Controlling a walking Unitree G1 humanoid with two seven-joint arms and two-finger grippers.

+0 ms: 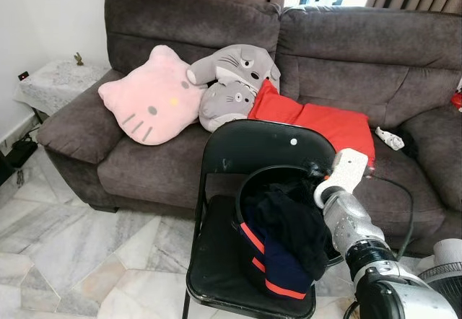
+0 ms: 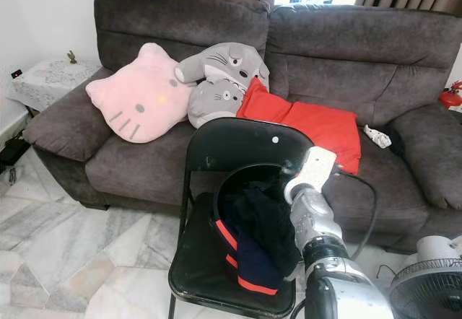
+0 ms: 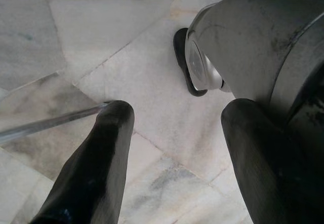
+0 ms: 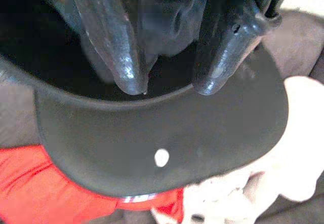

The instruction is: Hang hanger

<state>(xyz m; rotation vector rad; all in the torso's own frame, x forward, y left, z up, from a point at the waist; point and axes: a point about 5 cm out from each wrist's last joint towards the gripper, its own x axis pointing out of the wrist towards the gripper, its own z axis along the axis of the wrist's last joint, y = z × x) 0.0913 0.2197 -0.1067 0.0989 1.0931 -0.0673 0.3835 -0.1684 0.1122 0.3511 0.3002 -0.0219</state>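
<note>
Right wrist view is blurry, and the two black fingers (image 4: 126, 57) of the right gripper (image 4: 169, 84) sit a little apart at the rim of a black bucket on the black folding chair (image 1: 253, 149); I cannot tell if they pinch anything. No hanger can be made out for sure. The black bucket stands on the chair seat with a pile of dark clothes (image 1: 285, 239) with red stripes in it, and the clothes hang over its edge. The gripper is at the right side of the bucket's rim, in front of the chair back, and its tips are hidden in the eye views. The left gripper (image 3: 174, 153) hangs low with fingers spread over the marble floor (image 3: 101, 41). Behind the chair a grey sofa (image 1: 346, 52) holds a pink cat cushion (image 1: 151, 95), a grey plush toy (image 1: 231, 81) and a red cushion (image 1: 317, 120).
</note>
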